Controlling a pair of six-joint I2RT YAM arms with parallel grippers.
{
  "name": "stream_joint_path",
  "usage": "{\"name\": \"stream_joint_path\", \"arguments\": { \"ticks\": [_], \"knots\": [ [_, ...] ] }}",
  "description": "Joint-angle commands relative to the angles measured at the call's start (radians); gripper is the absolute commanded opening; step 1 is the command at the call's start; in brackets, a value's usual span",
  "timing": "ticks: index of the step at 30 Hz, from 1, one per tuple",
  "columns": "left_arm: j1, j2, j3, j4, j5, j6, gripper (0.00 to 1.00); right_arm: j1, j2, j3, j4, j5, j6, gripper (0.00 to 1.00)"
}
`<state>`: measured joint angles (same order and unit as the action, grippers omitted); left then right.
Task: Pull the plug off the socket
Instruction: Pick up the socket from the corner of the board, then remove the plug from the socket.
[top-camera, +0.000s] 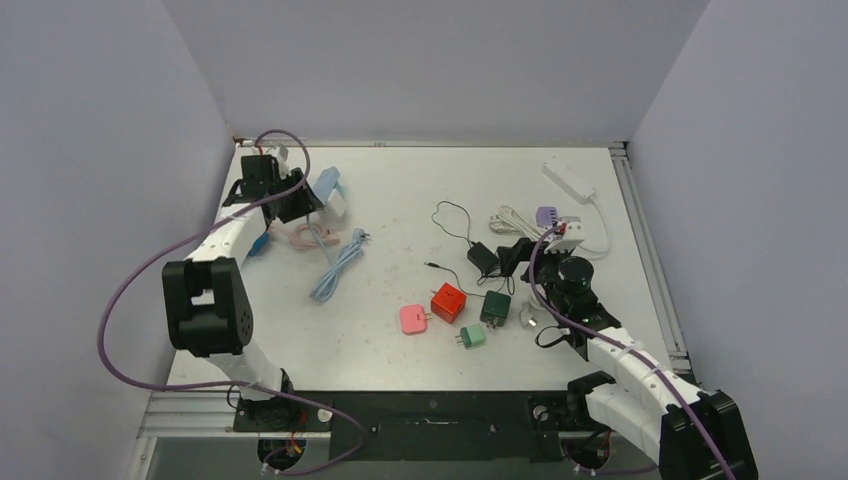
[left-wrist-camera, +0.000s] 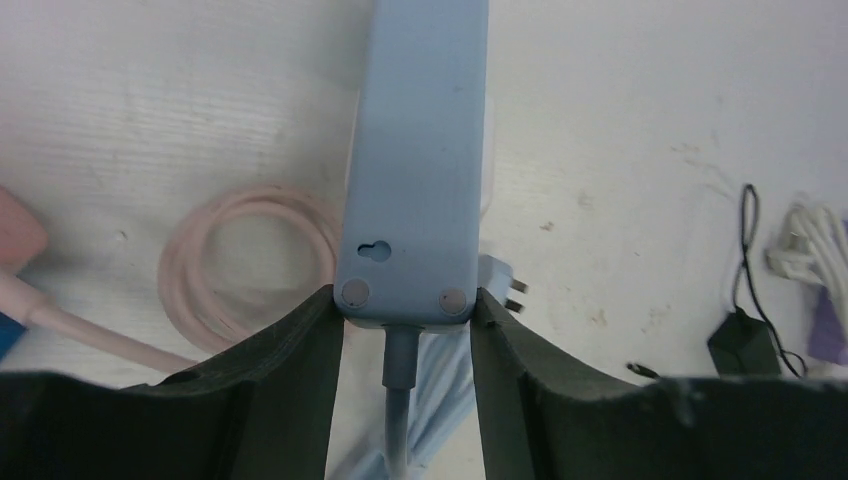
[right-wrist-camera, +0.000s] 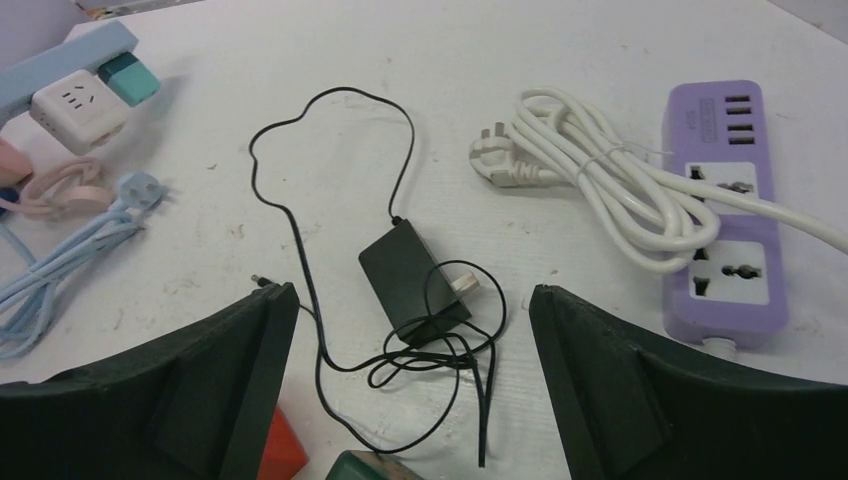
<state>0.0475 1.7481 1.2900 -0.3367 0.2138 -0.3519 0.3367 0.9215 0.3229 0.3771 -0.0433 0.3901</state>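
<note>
The left gripper (left-wrist-camera: 405, 312) is clamping the cord end of the blue power strip (left-wrist-camera: 415, 150), its white cube plug (right-wrist-camera: 78, 105) sitting beyond the fingertips (left-wrist-camera: 320, 315), while the right gripper (right-wrist-camera: 410, 295) is hanging wide apart elsewhere, so any pull is risking the strip pivoting out of that end-only grip.

Robotics lab test cell, seen from above. A white table (top-camera: 420, 190) is boxed in by plain pale walls (top-camera: 100, 150) at nine, twelve and three o'clock, with an aluminium rail (top-camera: 650, 260) along its three o'clock edge. A left arm (top-camera: 205, 300) and a right arm (top-camera: 630, 370) are bolted at six o'clock. Test props lie scattered on the table: a purple power strip (top-camera: 548, 216) and a red plug cube (top-camera: 448, 301), while the left arm holds up a blue power strip.
</note>
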Motion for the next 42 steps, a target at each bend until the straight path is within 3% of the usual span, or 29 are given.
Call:
{"name": "stream_joint_path", "arguments": {
  "ticks": [1,7,12,18,24,31,42],
  "knots": [
    [-0.005,-0.222,-0.135,0.278,0.248,-0.138,0.00,0.016,0.016,-0.005,0.135,-0.152,-0.020,0.90],
    [-0.022,-0.335,-0.361,0.490,0.462,-0.303,0.00,0.024,0.063,0.005,0.212,-0.336,-0.008,0.90],
    [-0.095,-0.371,-0.496,0.743,0.612,-0.459,0.00,0.078,0.089,0.049,0.220,-0.359,0.104,0.90],
    [-0.201,-0.423,-0.529,0.865,0.659,-0.501,0.00,0.200,0.091,0.056,0.306,-0.252,0.314,0.90],
    [-0.246,-0.437,-0.589,1.099,0.697,-0.668,0.00,0.239,0.075,0.003,0.466,-0.154,0.498,0.90],
    [-0.296,-0.447,-0.608,1.193,0.702,-0.740,0.00,0.246,0.038,-0.041,0.533,-0.076,0.553,0.90],
    [-0.340,-0.505,-0.647,1.263,0.703,-0.773,0.00,0.249,0.129,-0.061,0.683,-0.055,0.587,0.90]
  ]
}}
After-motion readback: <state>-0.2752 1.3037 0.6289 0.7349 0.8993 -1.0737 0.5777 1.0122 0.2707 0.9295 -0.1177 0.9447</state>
